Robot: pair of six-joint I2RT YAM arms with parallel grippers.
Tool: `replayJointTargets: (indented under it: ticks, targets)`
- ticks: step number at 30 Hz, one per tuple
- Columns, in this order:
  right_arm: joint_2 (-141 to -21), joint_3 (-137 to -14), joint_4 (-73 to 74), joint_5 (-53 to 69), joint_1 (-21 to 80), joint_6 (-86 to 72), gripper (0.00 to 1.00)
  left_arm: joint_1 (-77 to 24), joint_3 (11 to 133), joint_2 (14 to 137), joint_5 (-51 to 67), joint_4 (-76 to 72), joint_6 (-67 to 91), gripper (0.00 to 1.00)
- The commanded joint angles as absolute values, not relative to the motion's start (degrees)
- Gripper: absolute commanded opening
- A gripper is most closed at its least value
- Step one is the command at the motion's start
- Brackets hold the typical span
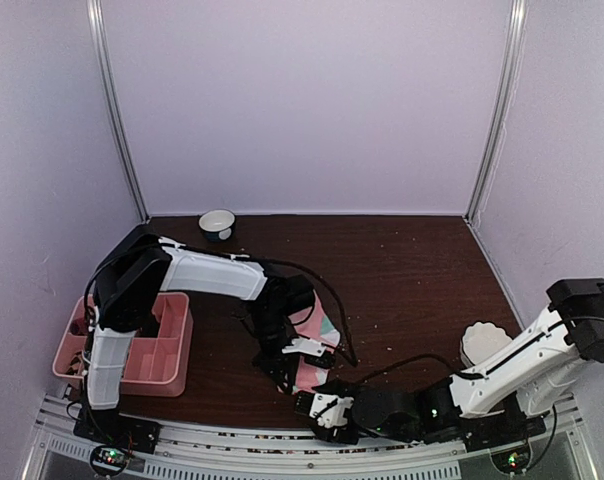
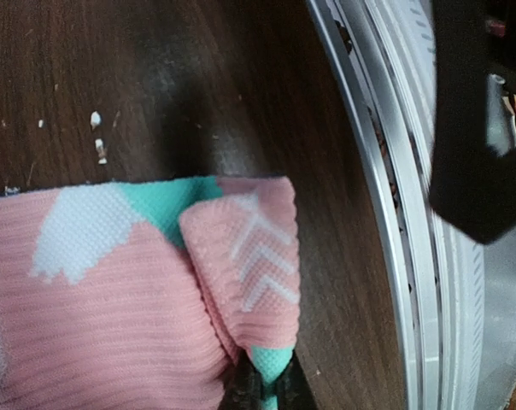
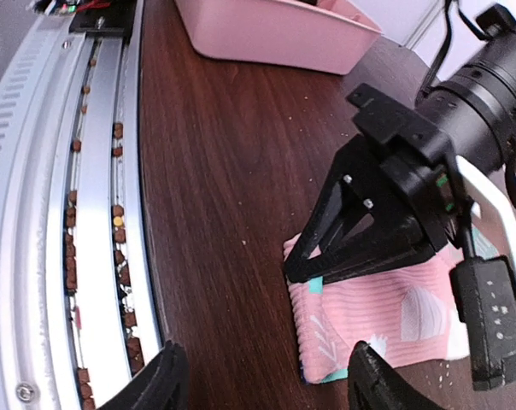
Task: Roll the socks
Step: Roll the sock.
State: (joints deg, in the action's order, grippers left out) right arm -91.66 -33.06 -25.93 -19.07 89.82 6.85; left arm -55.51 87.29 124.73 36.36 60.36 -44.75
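Observation:
A pink sock [image 1: 322,330] with mint-green patches lies on the dark table in front of the arm bases. Its near end is folded over [image 2: 249,248]. My left gripper [image 1: 295,368] is shut on that folded end, a mint-green bit of cloth pinched between its jaws [image 2: 273,384]. In the right wrist view the left gripper [image 3: 369,231] stands on the sock's corner [image 3: 386,316]. My right gripper [image 1: 322,408] hovers low by the near table edge, just short of the sock. It is open with nothing between its fingers [image 3: 266,384].
A pink divided tray [image 1: 174,345] stands at the left, also seen at the top of the right wrist view [image 3: 275,34]. A small bowl [image 1: 217,223] sits at the back, a white ribbed cup [image 1: 482,342] at the right. The metal rail [image 3: 70,213] borders the near edge.

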Motion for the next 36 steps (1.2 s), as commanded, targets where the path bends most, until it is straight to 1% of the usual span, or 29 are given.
replayJointTargets:
  ticks: [1,5,17,24,28,31,34,36]
  targets:
    - [-95.5,-35.9,-23.7,-18.8,89.6,13.7,0.58,-54.8,88.9,127.5,38.6,65.6,-47.0,0.0]
    - [-98.4,-38.1,-23.8,-17.9,87.5,15.4,0.5,-54.8,90.1,128.3,38.7,66.6,-47.4,0.0]
    - [-102.2,-40.6,-22.0,-15.2,84.2,16.3,0.32,-54.7,91.6,129.3,39.4,67.9,-47.8,0.0]
    - [-105.0,-41.3,-21.6,-15.2,83.7,14.7,0.23,-54.8,92.9,129.5,39.8,69.2,-48.4,0.01]
    - [-106.3,-41.9,-21.2,-16.7,83.0,12.7,0.14,-54.8,93.2,129.5,40.4,70.7,-49.5,0.02]
    - [-106.6,-42.1,-20.9,-17.1,82.9,12.5,0.12,-54.8,93.9,130.0,40.5,71.8,-49.9,0.02]
    - [-106.5,-42.1,-20.6,-17.6,82.9,12.3,0.12,-54.8,94.3,130.5,40.5,72.5,-50.1,0.03]
    - [-106.7,-42.3,-20.0,-17.6,82.9,11.8,0.12,-54.8,94.4,130.4,40.3,72.5,-49.9,0.07]
